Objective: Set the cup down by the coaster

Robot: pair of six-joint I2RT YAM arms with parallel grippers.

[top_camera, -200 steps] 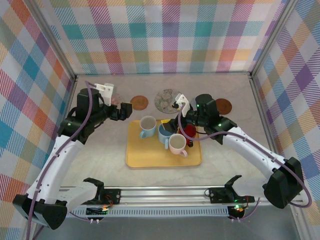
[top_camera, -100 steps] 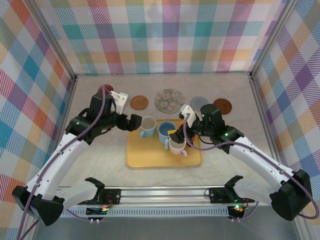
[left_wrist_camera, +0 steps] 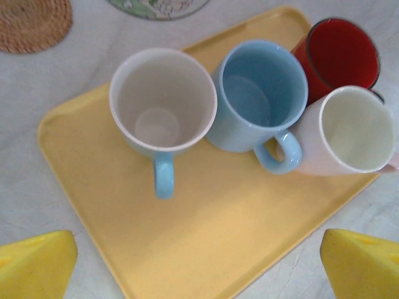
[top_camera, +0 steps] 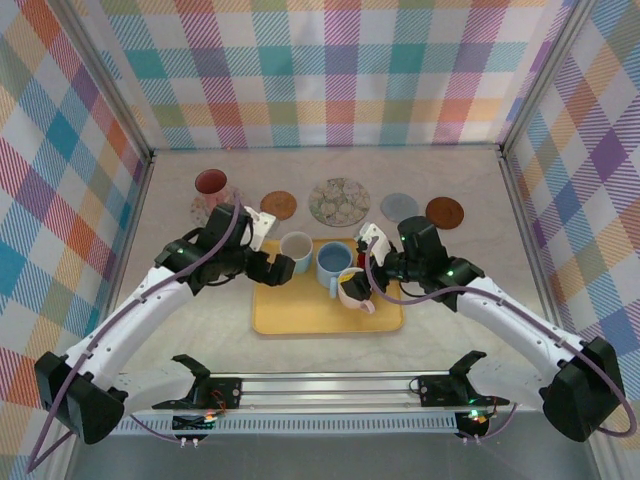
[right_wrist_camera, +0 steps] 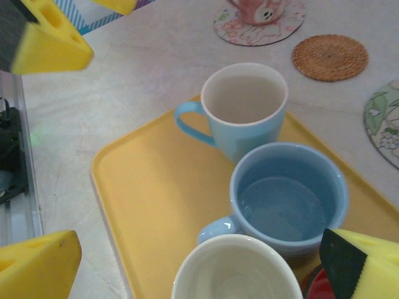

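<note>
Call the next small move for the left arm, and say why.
Probably lower the left gripper onto the white-lined light-blue mug and close on its rim. The jaws stand open and empty, that mug is the nearest one on the tray, and the wicker coaster just beyond it is bare.

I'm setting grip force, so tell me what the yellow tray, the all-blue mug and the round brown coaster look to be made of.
The yellow tray: probably plastic, matte; even colour, soft rounded rim.
The all-blue mug: likely glazed ceramic; glossy sheen, thick wall.
The round brown coaster: woven plant fibre, perhaps rattan or straw; coiled ribbed texture, which fibre is unclear.
</note>
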